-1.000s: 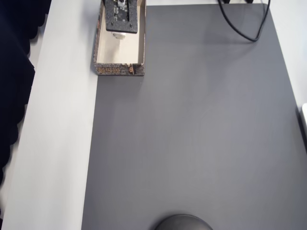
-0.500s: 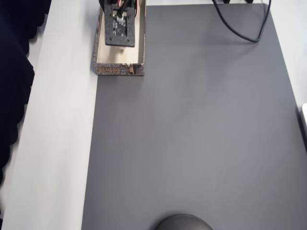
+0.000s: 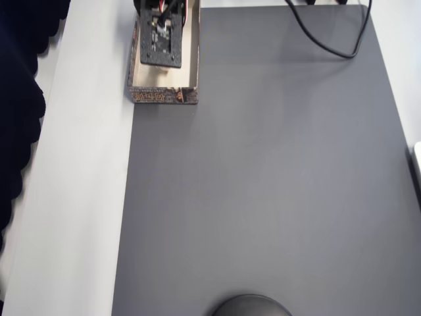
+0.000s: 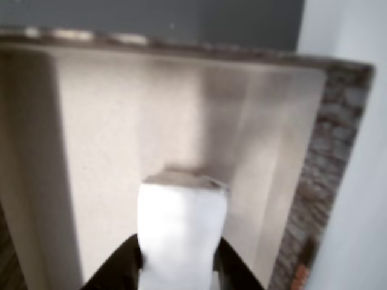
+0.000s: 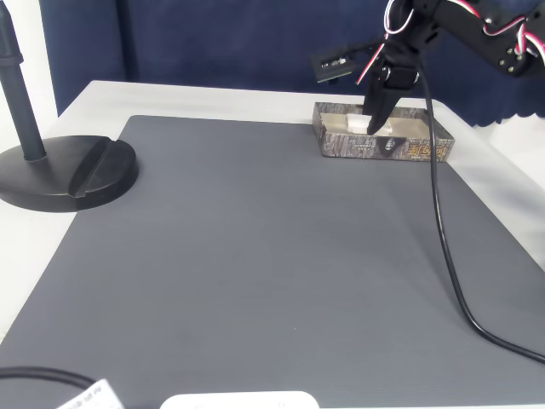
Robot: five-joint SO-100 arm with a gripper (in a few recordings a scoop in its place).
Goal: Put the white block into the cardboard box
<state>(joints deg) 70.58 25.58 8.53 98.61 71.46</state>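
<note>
In the wrist view we see the two black fingers (image 4: 124, 266) clamped on either side of the small flat white block with rounded corners (image 4: 181, 235), which stands upright between them; the black two-finger gripper (image 4: 181, 275) grasps it low down; the block's far end hangs over the cream floor of the long shallow cardboard box with speckled brown-grey outer walls (image 4: 338, 169), whether touching we cannot tell; in the fixed view the gripper (image 5: 375, 119) reaches down inside the box (image 5: 375, 146); from overhead the arm's black wrist (image 3: 161, 43) covers the box interior (image 3: 192, 66); the box sits at the far corner of the dark grey mat (image 5: 255, 256); a black cable (image 5: 443, 239) trails across the mat; a round black stand base (image 5: 64, 170) rests near the mat's left edge in the fixed view.
</note>
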